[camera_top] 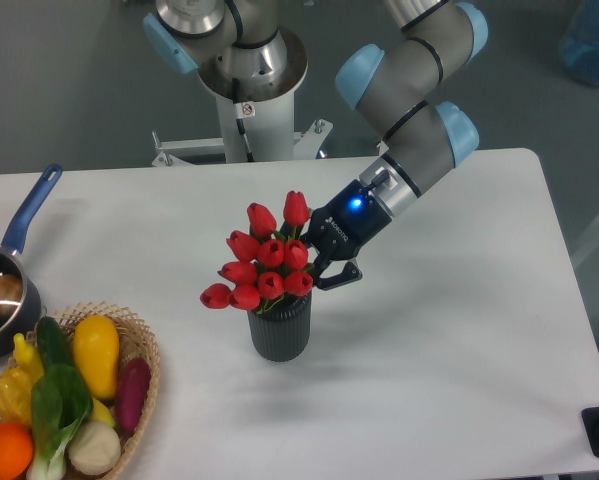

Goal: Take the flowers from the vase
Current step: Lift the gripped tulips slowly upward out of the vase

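Between fingers (331, 273): flowers (264, 265), in vase (280, 325).

One fixed camera looks down from the front, facing the arm's base across the table (479, 330).

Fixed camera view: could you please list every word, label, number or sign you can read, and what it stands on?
No text is readable.
Small white sticker with a red mark on the robot's white base column: too small to read.
Faint lettering on the black two-finger gripper body: too blurred to read.
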Robot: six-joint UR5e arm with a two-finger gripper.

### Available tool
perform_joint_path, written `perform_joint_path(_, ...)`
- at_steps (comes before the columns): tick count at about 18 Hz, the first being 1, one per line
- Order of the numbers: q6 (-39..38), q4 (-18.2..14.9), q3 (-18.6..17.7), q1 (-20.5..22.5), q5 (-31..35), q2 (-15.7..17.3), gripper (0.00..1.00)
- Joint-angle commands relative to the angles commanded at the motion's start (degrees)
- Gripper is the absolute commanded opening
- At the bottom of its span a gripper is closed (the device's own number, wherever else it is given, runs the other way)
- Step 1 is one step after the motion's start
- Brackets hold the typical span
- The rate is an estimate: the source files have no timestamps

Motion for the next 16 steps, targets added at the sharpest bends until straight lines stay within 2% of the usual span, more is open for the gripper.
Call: perform_joint_path(16,0.63,-0.44,-1.41,0.27,-5.18,1.23,0.4)
